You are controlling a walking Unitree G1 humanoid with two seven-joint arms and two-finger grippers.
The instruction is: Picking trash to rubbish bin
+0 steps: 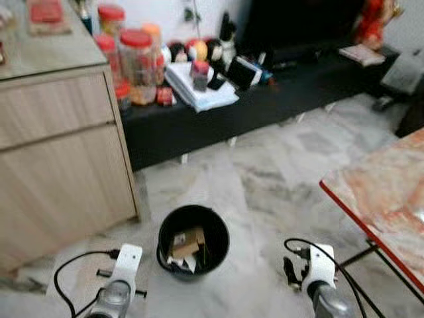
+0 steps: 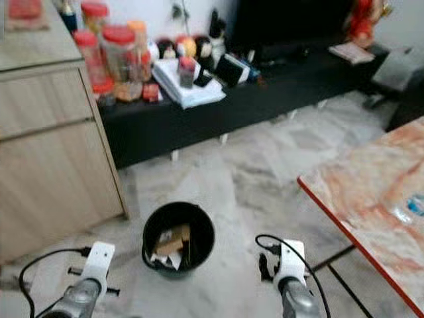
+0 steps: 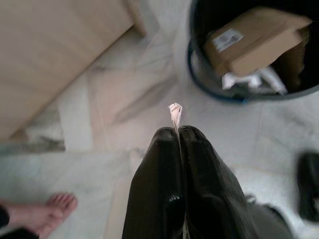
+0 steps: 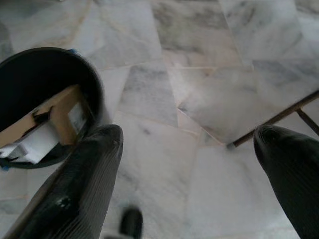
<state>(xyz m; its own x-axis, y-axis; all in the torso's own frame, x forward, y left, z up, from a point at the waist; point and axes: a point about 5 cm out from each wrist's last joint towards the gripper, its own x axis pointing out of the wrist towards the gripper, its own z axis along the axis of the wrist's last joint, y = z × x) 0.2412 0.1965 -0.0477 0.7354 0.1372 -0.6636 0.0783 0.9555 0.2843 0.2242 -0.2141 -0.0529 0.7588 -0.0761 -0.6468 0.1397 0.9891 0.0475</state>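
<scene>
A black rubbish bin stands on the marble floor in front of me, holding a cardboard box and white paper scraps. My left gripper is shut on a thin white scrap of paper that sticks out between its fingertips; it hovers over the floor beside the bin, not over its opening. My right gripper is open with nothing between its fingers, high above the floor on the other side of the bin. Both wrists show at the bottom of the eye views.
A wooden cabinet stands to the left. A low black shelf with jars, books and clutter runs along the back. A red-edged marble table juts in on the right. A person's bare foot rests on the floor near my left gripper.
</scene>
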